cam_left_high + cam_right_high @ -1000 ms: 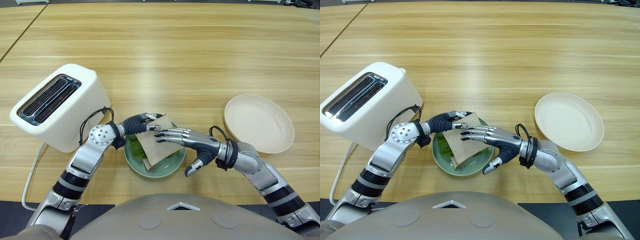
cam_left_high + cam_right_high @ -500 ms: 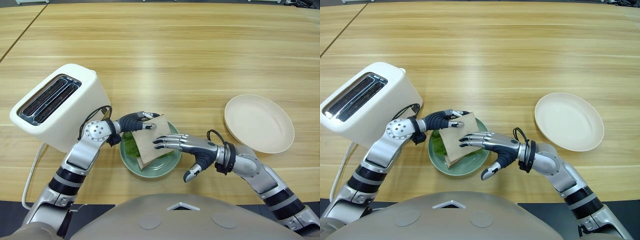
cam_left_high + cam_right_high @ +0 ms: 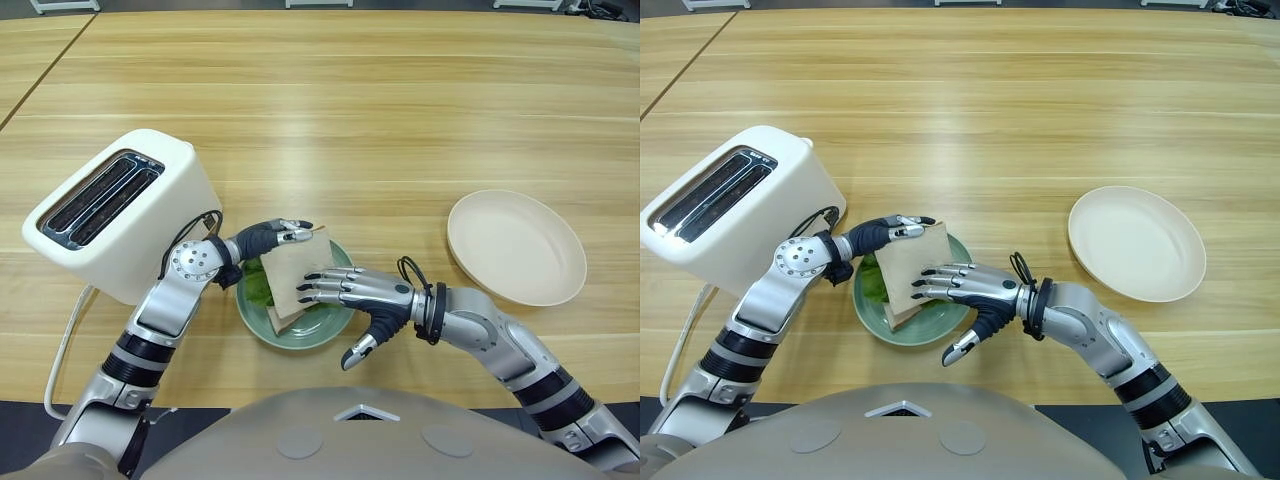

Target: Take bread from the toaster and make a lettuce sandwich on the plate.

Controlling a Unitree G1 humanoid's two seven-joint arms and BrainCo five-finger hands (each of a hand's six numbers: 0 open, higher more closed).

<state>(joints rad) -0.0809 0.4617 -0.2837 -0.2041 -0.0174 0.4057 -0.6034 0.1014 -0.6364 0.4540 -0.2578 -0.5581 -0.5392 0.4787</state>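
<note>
Standing by the table, I saw the right hand (image 3: 365, 295) lowest in the frame, just right of centre. Its fingers were stretched out side by side, resting flat on the bread slice (image 3: 300, 262), with the thumb hanging clear toward the near edge. The slice sat tilted on the green plate (image 3: 300, 343) at lower centre, and lettuce (image 3: 257, 290) peeked out from under its left side. I could tell that another slice lay beneath the leaves.

Just above, the left hand (image 3: 262, 238) came in from the left, its fingertips open at the slice's upper corner.

Further up on the left stood the toaster (image 3: 120, 215). Both slots looked dark and, as far as I could judge, were emptied of bread. At the right, well apart from the food, lay a cream plate (image 3: 515, 247). Beyond both, the wooden table (image 3: 380, 120) ran on toward the top of the frame.

By my reckoning the job was nearly done, with the bread out and the lettuce covered. What remained seemed to be squaring the top slice and moving the hands away.
</note>
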